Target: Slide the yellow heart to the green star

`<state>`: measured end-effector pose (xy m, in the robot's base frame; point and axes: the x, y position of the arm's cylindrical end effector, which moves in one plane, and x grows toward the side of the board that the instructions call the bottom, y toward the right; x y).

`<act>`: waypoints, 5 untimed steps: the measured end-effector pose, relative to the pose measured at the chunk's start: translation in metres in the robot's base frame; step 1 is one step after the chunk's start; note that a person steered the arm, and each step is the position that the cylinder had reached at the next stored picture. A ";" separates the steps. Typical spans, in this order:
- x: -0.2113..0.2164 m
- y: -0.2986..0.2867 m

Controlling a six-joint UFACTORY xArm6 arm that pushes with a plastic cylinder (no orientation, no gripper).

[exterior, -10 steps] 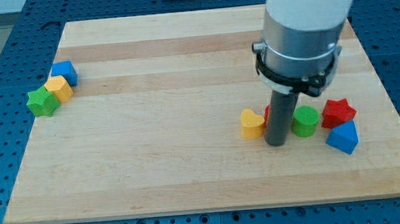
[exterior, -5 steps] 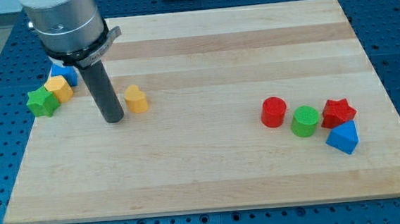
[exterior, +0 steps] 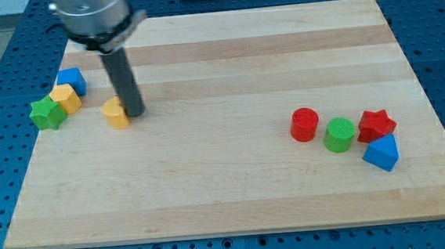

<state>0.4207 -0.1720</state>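
Down at the bench [exterior: 212, 196], my tip [exterior: 135, 112] is the only end effector on this arm: a straight dark rod with no jaws to open or close, so it grips nothing and has hold of nothing. It stands just right of the yellow heart [exterior: 116, 114], touching it or very nearly so; I can't tell which from where I stand.

Taking the green star [exterior: 46, 113] as the landmark: the yellow heart lies to its right, near but clearly apart, with a strip of bare wood between them. Pressed against the star's upper right is another yellow block [exterior: 66, 98], whose shape I can't quite make out, and just beyond that, up and right again, a blue block [exterior: 72, 81]. Those three sit in a tight diagonal row close to the bench's left edge.

Far to the right of the star, well across the wood, sits a second cluster: a red cylinder [exterior: 305, 124], a green cylinder [exterior: 339, 134] beside it, then a red star [exterior: 376, 123] with a blue triangle [exterior: 381, 153] just below it, near the right edge.

Nothing here is a container; every block rests directly on the wood. Between the heart and the right-hand cluster the surface lies bare.
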 end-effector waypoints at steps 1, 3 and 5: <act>0.000 -0.007; 0.027 0.036; 0.008 -0.044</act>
